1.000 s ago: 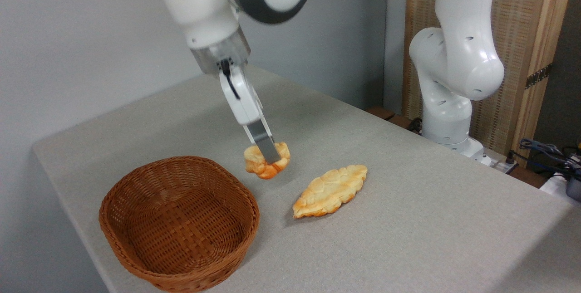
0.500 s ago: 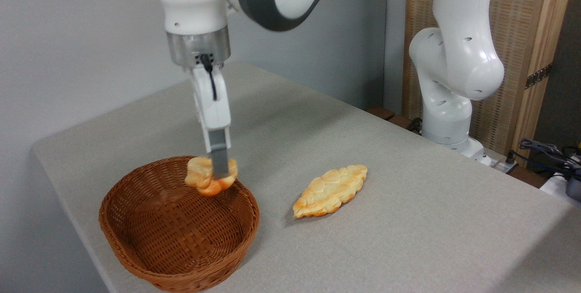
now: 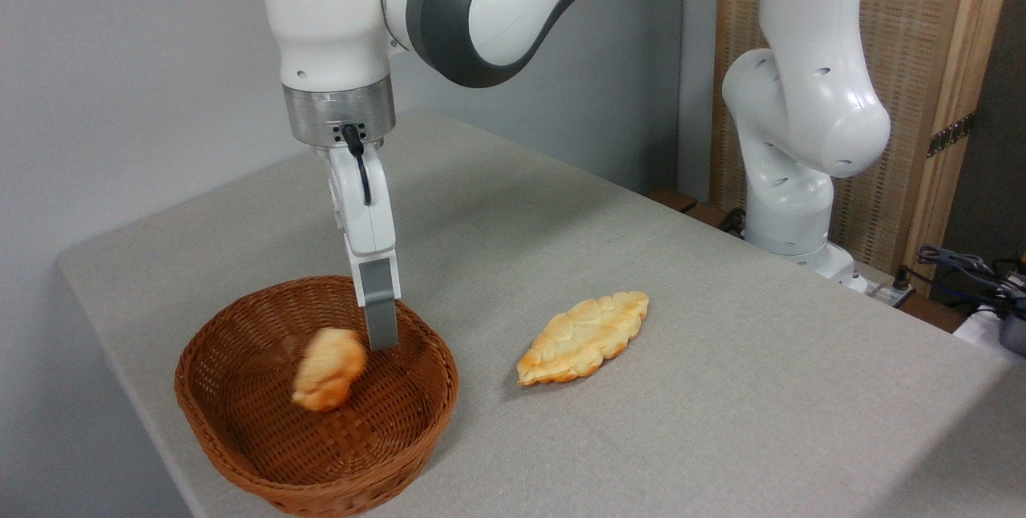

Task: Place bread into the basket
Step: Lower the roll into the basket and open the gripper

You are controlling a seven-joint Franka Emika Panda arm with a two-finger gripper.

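Gripper (image 3: 377, 333) of the white Franka arm points straight down over the oval brown woven wicker basket (image 3: 240, 431), its grey fingertip reaching below the line of the braided rim on the basket's far right side. Only one finger shows clearly from this angle, so the gap between the jaws cannot be read directly; nothing is pinched at the tip, though, so the grip looks let go.

Inside the basket, just left of and below that fingertip, sits the small roundish bun (image 3: 327, 368), pale cream with golden-orange edges. It is blurred and tilted, which suggests it is dropping or rolling and has not come to rest; whether it touches the woven floor cannot be told.

Judging by this, the main part of the task is done: the bread is within the basket walls and free of the gripper. What seems left is for the bun to settle and for the arm to lift clear of the rim.

Well to the right of the basket, a longer flat leaf-shaped bread (image 3: 583, 337) lies on the grey table (image 3: 761, 390), untouched.
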